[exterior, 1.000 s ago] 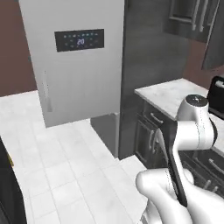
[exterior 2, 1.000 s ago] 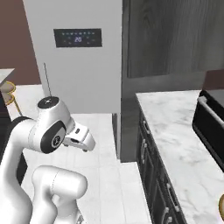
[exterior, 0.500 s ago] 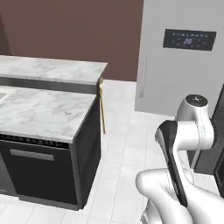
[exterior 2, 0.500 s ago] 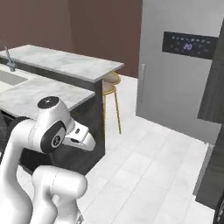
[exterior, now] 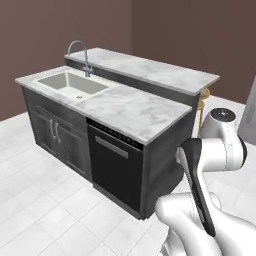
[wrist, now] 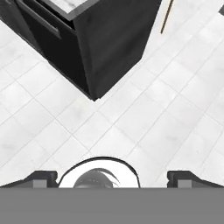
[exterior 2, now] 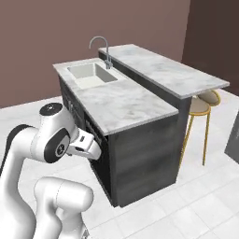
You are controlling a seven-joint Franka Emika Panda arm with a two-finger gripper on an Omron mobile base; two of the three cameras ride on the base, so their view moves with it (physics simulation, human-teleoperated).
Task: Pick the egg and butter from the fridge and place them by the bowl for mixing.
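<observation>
The egg, the butter and the bowl are out of view. A pale grey sliver at the right edge of the left base view looks like a corner of the fridge (exterior: 250, 117). My gripper (wrist: 113, 178) is open, its dark fingertips (wrist: 41, 177) set wide apart with nothing between them. It points down at white floor tiles beside the island's dark corner. In the right base view the hand (exterior 2: 87, 144) is tucked close to the arm, level with the dishwasher front.
A kitchen island (exterior: 135, 107) with a marble top, a sink (exterior: 72, 83) and a tap (exterior: 80, 54) stands ahead. A black dishwasher (exterior: 115, 167) is set in its front. Gold-legged stools (exterior 2: 200, 112) stand at its far end. White tiled floor (exterior: 45, 210) lies all around.
The base has turned left, so both base views have swung from the fridge to the island. The arm keeps its folded pose and the gripper stays open.
</observation>
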